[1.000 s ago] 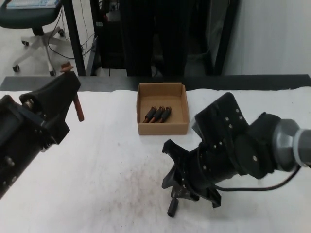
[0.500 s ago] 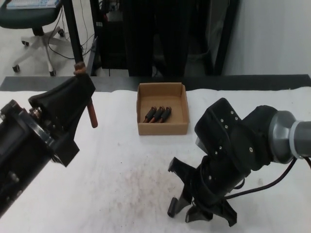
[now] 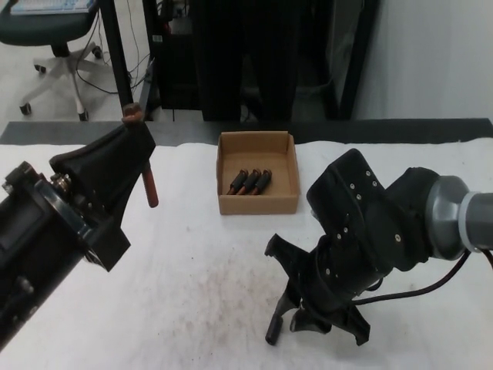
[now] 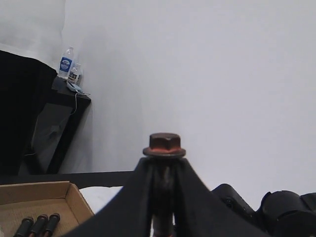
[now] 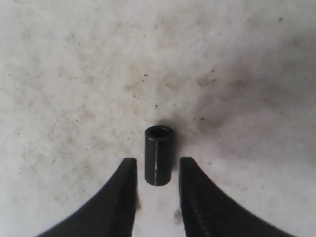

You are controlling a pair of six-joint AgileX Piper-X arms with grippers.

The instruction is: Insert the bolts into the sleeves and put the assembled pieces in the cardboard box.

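Note:
My left gripper (image 3: 139,146) is raised over the left side of the bench and is shut on a rusty bolt (image 3: 149,181). The bolt stands roughly upright, with its hex head (image 4: 164,143) above the fingers. A black sleeve (image 5: 158,155) lies on the white cloth near the front. My right gripper (image 5: 157,161) is open and points down at it, with the sleeve's near end between the fingertips and a gap on each side. In the high view the sleeve (image 3: 272,330) pokes out beside the right gripper (image 3: 295,316). The cardboard box (image 3: 258,203) sits at the middle back.
Three assembled pieces (image 3: 250,182) lie side by side in the box, also seen in the left wrist view as assembled pieces (image 4: 37,225) in the box (image 4: 74,200). The white cloth (image 3: 192,293) has a faint stain in the middle. An office chair (image 3: 54,38) stands behind the bench.
My left gripper has carried the bolt a little to the right and toward the front. My right gripper has tipped down and settled over the sleeve.

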